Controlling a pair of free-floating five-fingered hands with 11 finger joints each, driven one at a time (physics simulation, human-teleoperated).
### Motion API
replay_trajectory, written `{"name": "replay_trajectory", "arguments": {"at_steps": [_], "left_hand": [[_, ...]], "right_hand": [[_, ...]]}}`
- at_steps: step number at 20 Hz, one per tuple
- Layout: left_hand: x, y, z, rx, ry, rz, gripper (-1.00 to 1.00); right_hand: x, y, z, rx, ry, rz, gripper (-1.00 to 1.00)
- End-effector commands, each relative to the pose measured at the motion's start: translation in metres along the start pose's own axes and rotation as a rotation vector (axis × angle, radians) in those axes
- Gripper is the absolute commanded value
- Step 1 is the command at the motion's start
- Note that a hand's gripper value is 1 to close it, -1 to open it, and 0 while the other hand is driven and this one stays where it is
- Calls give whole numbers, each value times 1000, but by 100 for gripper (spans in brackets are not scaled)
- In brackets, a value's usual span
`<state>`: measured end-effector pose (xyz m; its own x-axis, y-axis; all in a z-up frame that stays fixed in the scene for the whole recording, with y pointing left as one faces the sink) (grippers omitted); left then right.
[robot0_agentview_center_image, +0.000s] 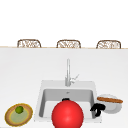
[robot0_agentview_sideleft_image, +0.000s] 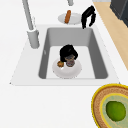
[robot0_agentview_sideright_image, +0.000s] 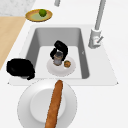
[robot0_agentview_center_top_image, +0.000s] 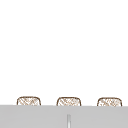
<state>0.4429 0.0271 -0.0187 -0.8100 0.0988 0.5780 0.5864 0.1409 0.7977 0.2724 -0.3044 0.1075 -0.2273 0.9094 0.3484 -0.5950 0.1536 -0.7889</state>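
white counter (robot0_agentview_center_image: 20, 75) around grey sink (robot0_agentview_sideright_image: 33, 42), left hand (robot0_agentview_sideright_image: 60, 50) curled on small jar (robot0_agentview_sideright_image: 58, 59) in sink, right hand (robot0_agentview_center_image: 97, 109) fingers curled, holding nothing, at sink's right rim, no readable writing

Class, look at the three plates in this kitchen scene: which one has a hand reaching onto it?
The white plate inside the sink: the left hand grips a small jar on it. The others sit on the counter.

A small grey-brown cup (robot0_agentview_sideright_image: 58, 59) is seen upright on a white plate (robot0_agentview_sideright_image: 56, 70) on the sink floor, with a small brown round item (robot0_agentview_sideright_image: 66, 64) lying just beside it on the plate.
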Motion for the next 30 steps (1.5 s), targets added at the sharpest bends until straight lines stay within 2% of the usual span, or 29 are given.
{"name": "replay_trajectory", "arguments": {"at_steps": [1, 3, 7, 9, 12, 16, 20, 25, 26, 27, 30], "left_hand": [[17, 18, 9, -35, 8, -41, 100], [27, 26, 16, -39, 6, -43, 100], [49, 44, 28, -42, 20, -22, 100], [59, 55, 32, -40, 21, -28, 100], [77, 68, 41, -40, 36, -9, 100], [98, 94, 48, -13, 23, -17, 100], [115, 120, 53, -14, 24, -26, 100], [141, 155, 78, -16, 21, -8, 100], [148, 160, 81, -11, 27, 1, 100], [154, 163, 80, -22, 37, 12, 100], [170, 180, 98, -32, 2, 0, 100]], "right_hand": [[0, 0, 0, 0, 0, 0, 0], [0, 0, 0, 0, 0, 0, 0], [0, 0, 0, 0, 0, 0, 0], [0, 0, 0, 0, 0, 0, 0], [0, 0, 0, 0, 0, 0, 0], [0, 0, 0, 0, 0, 0, 0], [0, 0, 0, 0, 0, 0, 0], [0, 0, 0, 0, 0, 0, 0], [0, 0, 0, 0, 0, 0, 0], [0, 0, 0, 0, 0, 0, 0], [0, 0, 0, 0, 0, 0, 0]]}}
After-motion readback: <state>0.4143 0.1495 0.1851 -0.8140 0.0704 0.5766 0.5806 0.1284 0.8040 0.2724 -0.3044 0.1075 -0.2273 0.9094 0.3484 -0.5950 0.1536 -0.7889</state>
